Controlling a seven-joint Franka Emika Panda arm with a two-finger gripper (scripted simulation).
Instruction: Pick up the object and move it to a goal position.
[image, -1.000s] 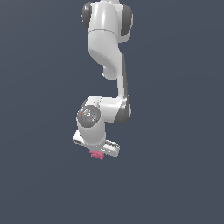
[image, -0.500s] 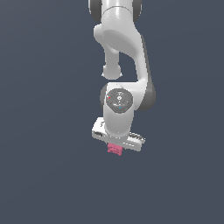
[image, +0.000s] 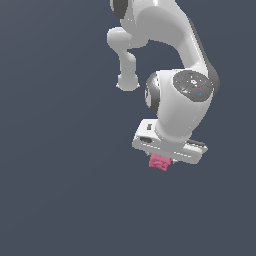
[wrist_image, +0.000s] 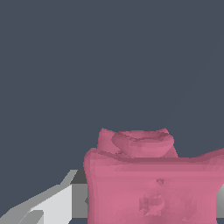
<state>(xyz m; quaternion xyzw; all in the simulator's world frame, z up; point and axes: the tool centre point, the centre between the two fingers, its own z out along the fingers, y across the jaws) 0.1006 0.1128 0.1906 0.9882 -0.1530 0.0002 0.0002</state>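
Observation:
The object (image: 160, 162) is a small pink-red lumpy block poking out just below the white hand of the arm in the exterior view. My gripper (image: 161, 163) is shut on it, and the hand's wide body hides most of the fingers. In the wrist view the object (wrist_image: 153, 179) fills the near part of the picture, with one grey-white finger (wrist_image: 52, 201) pressed against its side. No goal marker shows in either view.
The white arm (image: 170, 60) reaches down from the top of the exterior view. Behind it lies only a plain dark grey-blue background, with no table edge or other object in sight.
The arm has swung toward the exterior view's right, carrying the pink-red object with it. The wrist has turned, but the hand still shows the same side. The grip has stayed shut.

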